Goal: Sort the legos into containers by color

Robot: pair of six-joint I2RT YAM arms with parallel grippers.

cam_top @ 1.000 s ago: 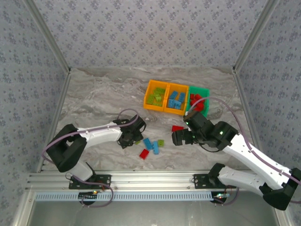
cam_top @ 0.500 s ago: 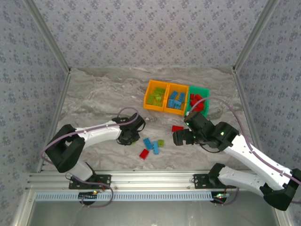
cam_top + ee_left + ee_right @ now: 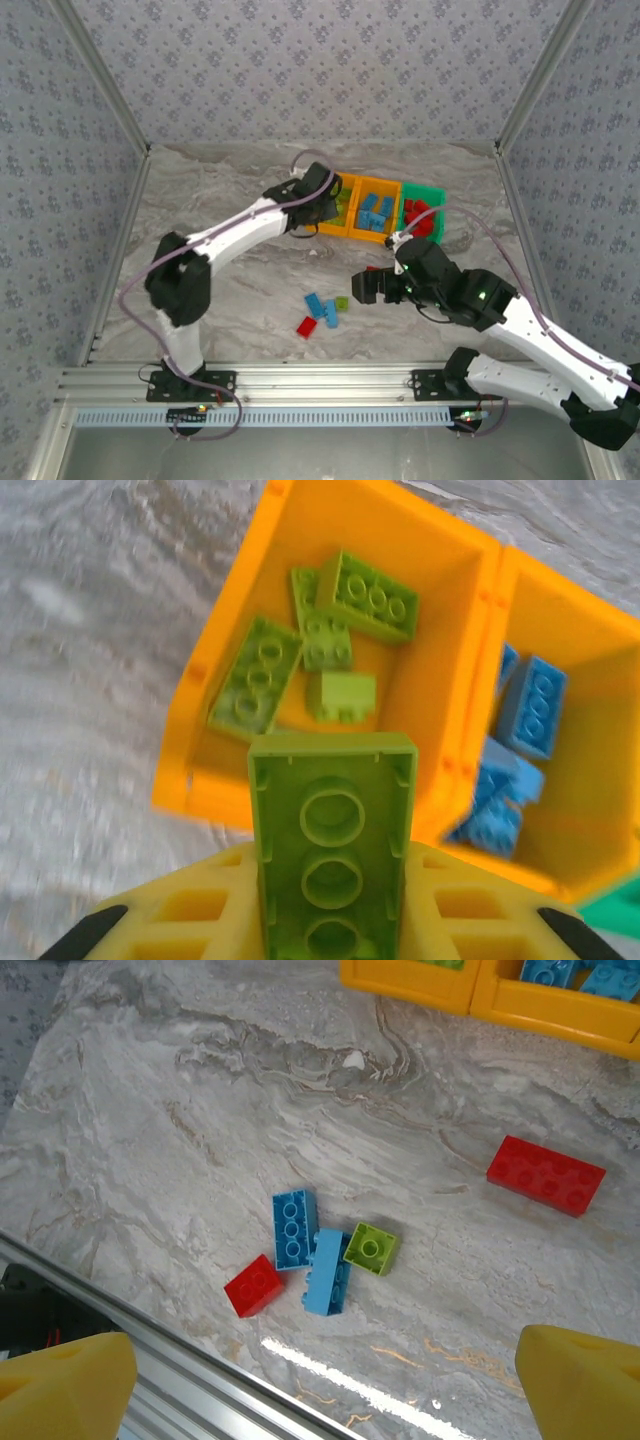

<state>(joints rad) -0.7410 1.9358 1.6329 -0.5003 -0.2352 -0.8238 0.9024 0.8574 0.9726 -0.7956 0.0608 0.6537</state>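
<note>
Now, top view: your left gripper (image 3: pixel 318 197) hangs at the left orange bin (image 3: pixel 322 226), so this is judged the drop-off step. Your right gripper (image 3: pixel 364 287) hovers by the loose legos (image 3: pixel 322 312). Left wrist: the jaws pinch a lime brick (image 3: pixel 332 840), hollow underside to the camera, with the bin of lime bricks just ahead and below. Next, carry it forward over the bin and let go. Right wrist: the fingers are spread wide, and the loose legos lie ahead, a long red brick (image 3: pixel 545 1175) off to the right.
</note>
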